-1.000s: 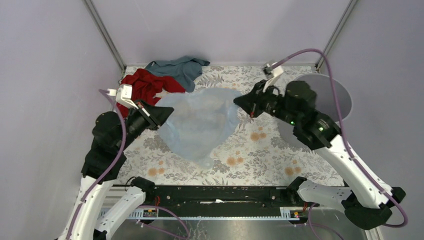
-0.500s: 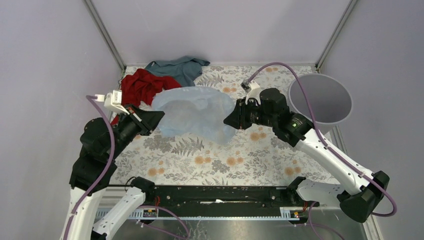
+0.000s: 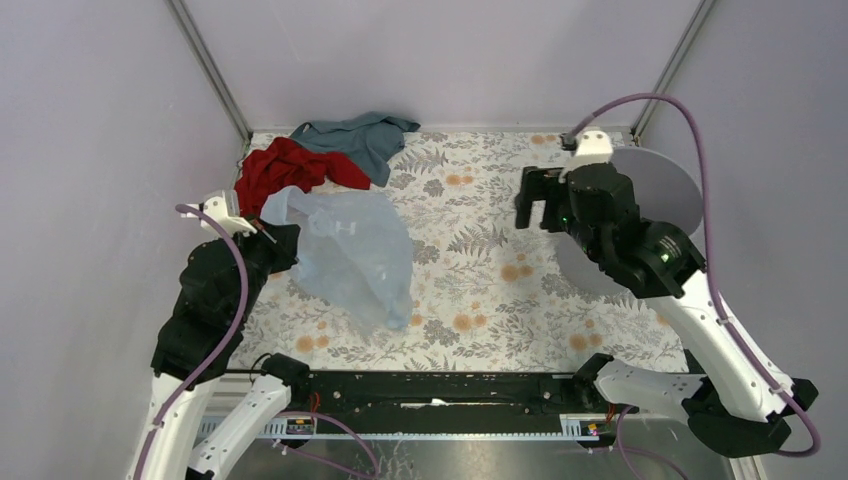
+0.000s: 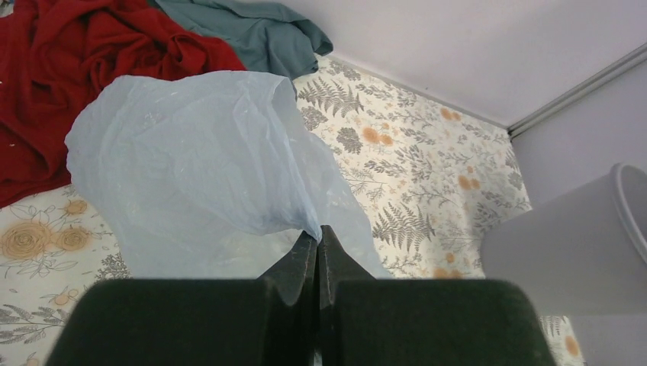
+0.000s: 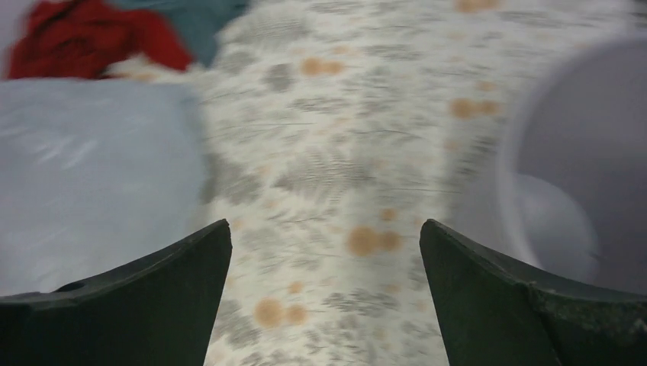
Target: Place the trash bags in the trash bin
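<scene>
While your left gripper (image 3: 283, 240) hangs over the near left part of the table (image 3: 500, 300), its two fingers are pressed together on an edge of the pale blue bag (image 3: 352, 252). The left wrist view shows the thin plastic caught right at the tips. From that pinch the bag spreads to the right and toward the near side, crinkled and see-through, over the flowered table. Its far left edge meets the red cloth (image 3: 290, 170). The teal-grey cloth (image 3: 355, 135) lies just beyond that, close to the far wall. Your right gripper (image 5: 324, 225) is raised over the right half of the table, well apart from the bag, its fingers spread wide with only the table showing between them. That wrist view is blurred, yet you can make out the bag on its left and the bin on its right. The bin (image 3: 675, 190) stands upright at the right edge, its mouth open upward, partly hidden behind the right arm in the top view. The bag lies wholly outside the bin, well apart from it
</scene>
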### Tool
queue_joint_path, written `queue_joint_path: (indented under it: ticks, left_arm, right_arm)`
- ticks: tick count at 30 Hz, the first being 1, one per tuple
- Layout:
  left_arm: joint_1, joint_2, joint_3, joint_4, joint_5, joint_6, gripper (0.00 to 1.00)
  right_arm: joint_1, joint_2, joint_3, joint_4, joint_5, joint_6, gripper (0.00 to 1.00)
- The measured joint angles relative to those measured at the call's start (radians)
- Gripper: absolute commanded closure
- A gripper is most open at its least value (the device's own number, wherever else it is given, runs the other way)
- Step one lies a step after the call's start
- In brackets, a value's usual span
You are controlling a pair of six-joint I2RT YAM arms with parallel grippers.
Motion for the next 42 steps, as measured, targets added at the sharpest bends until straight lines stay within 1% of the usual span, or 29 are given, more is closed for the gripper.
queue_joint_path:
  ticks: [2, 4, 7, 9, 11, 12, 13, 15, 17, 18, 20, 22, 23, 26, 28, 34, 36, 38, 40, 42]
  left_arm:
    - [0.0, -0.001, -0.019, 0.01, -0.005, 0.005, 1.0]
    - [0.0, 0.002, -0.028, 0.021, -0.005, 0.011, 1.0]
    - [0.0, 0.011, -0.028, 0.036, -0.005, 0.015, 1.0]
    - [0.0, 0.024, -0.028, 0.05, 0.0, 0.015, 1.0]
    - [0.0, 0.039, -0.027, 0.064, 0.009, 0.014, 1.0]
    - [0.0, 0.047, -0.027, 0.074, 0.018, 0.011, 1.0]
    - [0.0, 0.052, -0.027, 0.08, 0.028, 0.008, 1.0]
    - [0.0, 0.061, -0.027, 0.086, 0.053, -0.002, 1.0]
    - [0.0, 0.063, -0.027, 0.092, 0.079, -0.01, 1.0]
    - [0.0, 0.062, -0.027, 0.095, 0.091, -0.012, 1.0]
    - [0.0, 0.059, -0.027, 0.097, 0.102, -0.012, 1.0]
    - [0.0, 0.055, -0.027, 0.096, 0.103, -0.01, 1.0]
    - [0.0, 0.052, -0.027, 0.095, 0.102, -0.009, 1.0]
    - [0.0, 0.04, -0.026, 0.091, 0.089, -0.003, 1.0]
    - [0.0, 0.027, -0.022, 0.078, 0.076, 0.003, 1.0]
    - [0.0, 0.006, 0.02, 0.039, 0.026, 0.044, 1.0]
    - [0.0, 0.005, 0.035, 0.026, 0.011, 0.054, 1.0]
    - [0.0, -0.002, 0.041, 0.014, 0.001, 0.061, 1.0]
    - [0.0, -0.013, 0.041, 0.002, -0.003, 0.063, 1.0]
    - [0.0, -0.02, 0.041, -0.008, -0.005, 0.063, 1.0]
  right_arm:
    - [-0.002, -0.002, 0.0, -0.051, 0.185, 0.002, 0.0]
    - [-0.026, 0.016, 0.006, -0.098, 0.324, 0.001, 0.0]
    - [-0.129, 0.098, 0.032, -0.123, 0.395, -0.013, 0.02]
    - [-0.205, 0.183, 0.043, -0.124, 0.42, -0.029, 0.06]
    - [-0.241, 0.263, 0.042, -0.135, 0.42, -0.041, 0.12]
    - [-0.246, 0.293, 0.037, -0.135, 0.415, -0.046, 0.17]
    - [-0.247, 0.319, 0.026, -0.131, 0.403, -0.051, 0.25]
    - [-0.247, 0.346, -0.003, -0.128, 0.383, -0.058, 0.48]
    - [-0.248, 0.359, -0.016, -0.128, 0.374, -0.074, 0.63]
    - [-0.249, 0.36, -0.018, -0.126, 0.365, -0.078, 0.69]
    - [-0.251, 0.36, -0.019, -0.117, 0.335, -0.085, 0.79]
    - [-0.25, 0.359, -0.019, -0.104, 0.281, -0.101, 0.86]
    - [-0.248, 0.359, -0.019, -0.098, 0.248, -0.103, 0.87]
    - [-0.237, 0.354, -0.019, -0.085, 0.141, -0.114, 0.9]
    - [-0.201, 0.346, -0.019, -0.066, 0.071, -0.135, 0.92]
    - [0.026, 0.354, -0.016, 0.042, -0.102, -0.172, 0.95]
    - [0.07, 0.366, -0.013, 0.072, -0.149, -0.182, 0.95]
    - [0.082, 0.374, -0.013, 0.098, -0.179, -0.188, 0.91]
    - [0.081, 0.376, -0.018, 0.115, -0.204, -0.19, 0.83]
    - [0.08, 0.376, -0.019, 0.12, -0.211, -0.192, 0.62]
